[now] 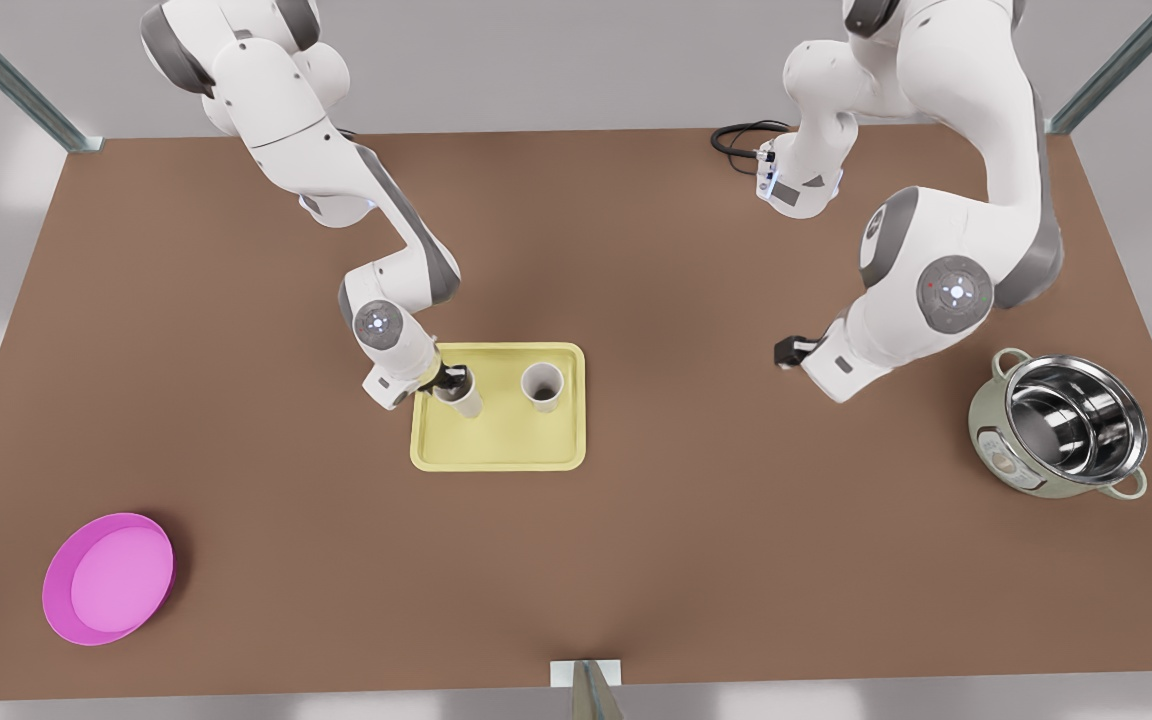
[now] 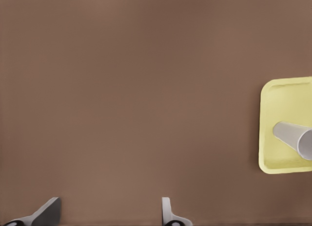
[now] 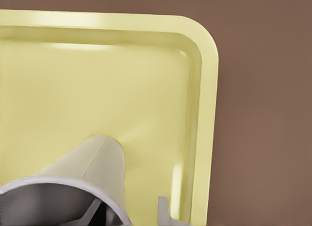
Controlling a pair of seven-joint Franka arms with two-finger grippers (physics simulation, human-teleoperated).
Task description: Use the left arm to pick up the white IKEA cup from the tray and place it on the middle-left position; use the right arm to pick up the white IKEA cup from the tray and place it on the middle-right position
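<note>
One arm (image 1: 391, 290) — right end effector (image 1: 449, 380) astride cup (image 1: 466, 398)

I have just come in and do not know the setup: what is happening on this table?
Two white cups are on the yellow tray. The right gripper, on the front view's left, is down at the rim of the nearer cup, which stands upright. The other cup stands upright, untouched. The left gripper waits open over the table, away from the tray.
</note>
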